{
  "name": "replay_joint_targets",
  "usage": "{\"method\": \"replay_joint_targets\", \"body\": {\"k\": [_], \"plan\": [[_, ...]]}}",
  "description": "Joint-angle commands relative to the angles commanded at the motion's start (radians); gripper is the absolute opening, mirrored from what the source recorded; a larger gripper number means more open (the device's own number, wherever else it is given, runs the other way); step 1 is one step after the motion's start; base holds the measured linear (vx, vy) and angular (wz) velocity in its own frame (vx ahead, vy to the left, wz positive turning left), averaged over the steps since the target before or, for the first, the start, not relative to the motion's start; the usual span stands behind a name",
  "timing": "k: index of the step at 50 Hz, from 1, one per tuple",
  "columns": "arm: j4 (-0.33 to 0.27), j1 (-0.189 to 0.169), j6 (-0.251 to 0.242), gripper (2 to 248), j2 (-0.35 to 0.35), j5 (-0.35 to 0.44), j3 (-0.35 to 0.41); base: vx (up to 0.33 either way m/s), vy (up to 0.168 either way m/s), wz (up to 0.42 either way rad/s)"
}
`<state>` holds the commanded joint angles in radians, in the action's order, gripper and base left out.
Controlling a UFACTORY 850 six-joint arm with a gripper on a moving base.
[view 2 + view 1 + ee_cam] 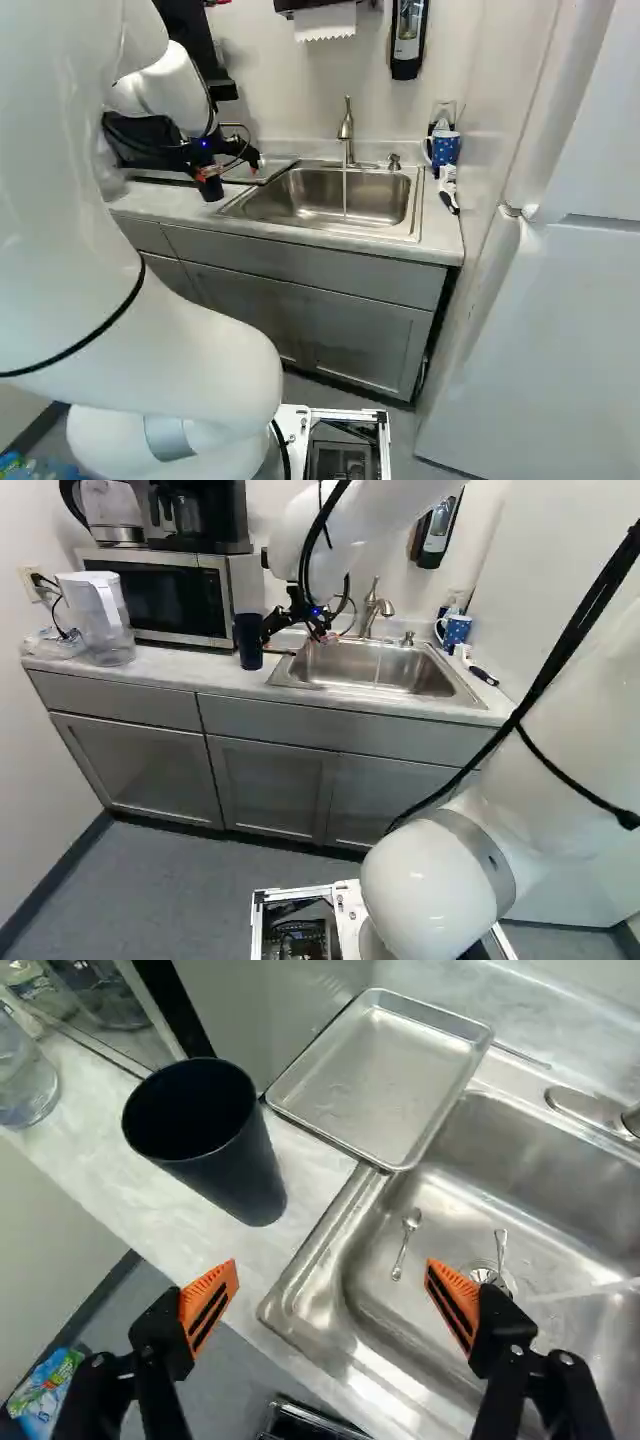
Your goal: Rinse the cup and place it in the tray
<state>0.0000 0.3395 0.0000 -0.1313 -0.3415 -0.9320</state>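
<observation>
Counter (175, 668) carries the whole setup, with the sink (295, 203) set into it. All sides below are as seen from the base. Microwave (165, 600) sits left of the sink. Shallow metal tray (372, 1080) lies at the sink's left rear corner, overlapping its rim; nothing on it. Clear pitcher (106, 620) is well left of the sink, past the microwave's near side. Gripper (231, 172) hangs over the sink's left edge. In the wrist view the gripper (331, 1268) has its fingers wide apart, nothing between the pads (212, 1300), no contact with the cup (248, 1175). Faucet (346, 135) stands behind the sink; a thin pale streak below it looks like running water. Said cup, dark, is upright on the worktop just left of the sink, near the tray; can't tell if those two touch. Blue mug (445, 148) is right of the sink. Two spoons lie in the sink: one (408, 1232) nearer its left wall, the other (500, 1250) by the drain.
</observation>
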Motion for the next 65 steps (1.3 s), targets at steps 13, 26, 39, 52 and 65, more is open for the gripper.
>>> {"method": "replay_joint_targets", "body": {"k": [13,26,39,52,65], "plan": [[0.0,0.043,0.0,247,0.026,0.0,-0.024,0.0,0.0,0.0],[0.0,0.085,0.0,247,0.054,0.0,-0.051,0.0,0.0,0.0],[0.0,0.12,0.0,247,0.081,0.0,-0.078,0.0,0.0,0.0],[0.0,0.121,0.0,247,0.089,0.006,-0.076,0.0,0.0,0.0],[0.0,0.124,0.0,247,0.106,0.049,-0.063,0.0,0.0,0.0]]}}
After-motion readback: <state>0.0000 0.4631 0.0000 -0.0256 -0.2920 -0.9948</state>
